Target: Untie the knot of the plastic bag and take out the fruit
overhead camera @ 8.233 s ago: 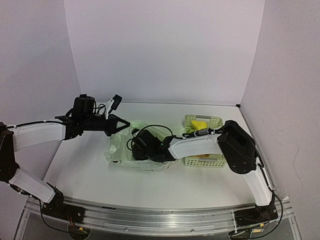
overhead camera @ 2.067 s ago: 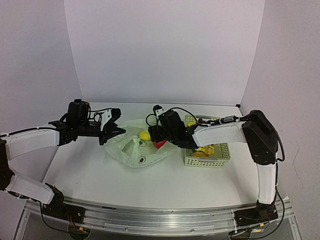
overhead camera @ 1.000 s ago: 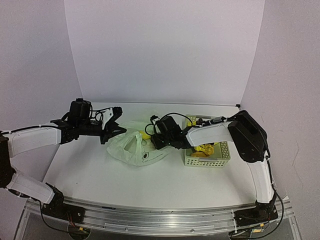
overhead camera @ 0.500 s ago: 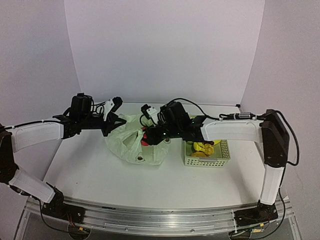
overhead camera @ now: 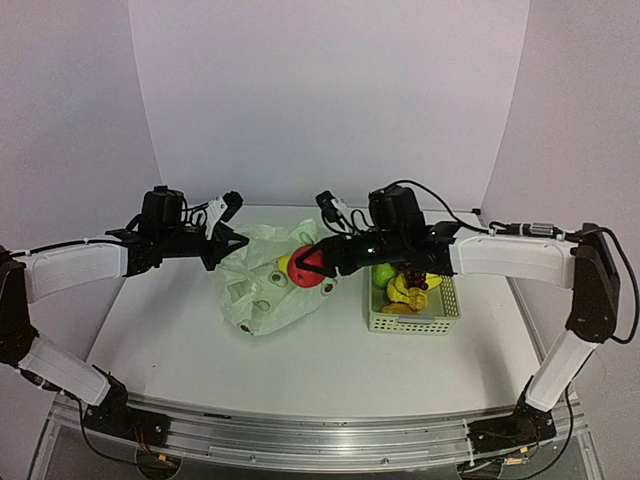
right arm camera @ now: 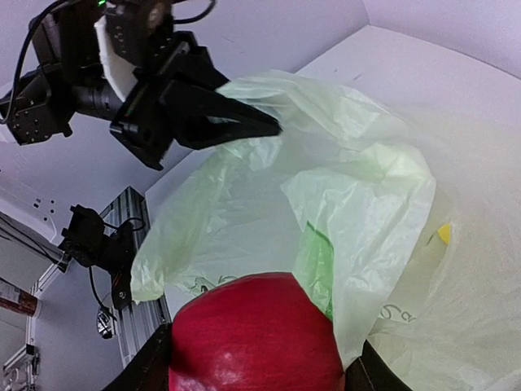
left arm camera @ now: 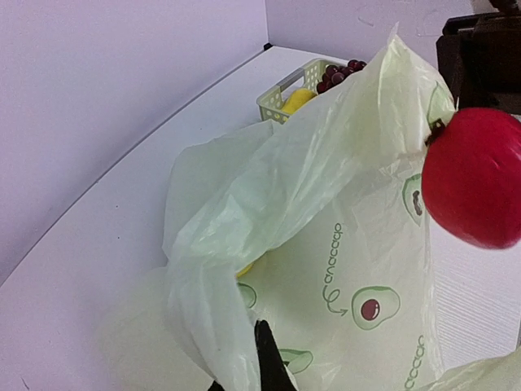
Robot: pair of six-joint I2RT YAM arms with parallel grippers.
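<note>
— Table (overhead camera: 300,370) is white; what's on it?
— A plastic bag (overhead camera: 260,290), mouth open, the left hand (overhead camera: 237,243) pinched tight on its rim. A basket (overhead camera: 415,318) of fruit (overhead camera: 400,285) stands just right.
— And the red apple (overhead camera: 306,268)?
— In the air at the bag's right edge, clamped in the half-spread right hand (overhead camera: 322,256).

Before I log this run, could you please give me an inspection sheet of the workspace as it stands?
Surface: white table, carrying the bag and basket.
Job's things: plastic bag untied, mouth open; red apple held in the air at the mouth; yellow fruit just inside it; basket holds a green pear, grapes and yellow pieces.
Clutter: nothing seen.
Grippers: left gripper shut on the bag's edge, holding it up; right gripper half open, clamping the apple.
Cables: black cables loop above the right wrist, off the table.
Surroundings: plain pale walls on three sides.
</note>
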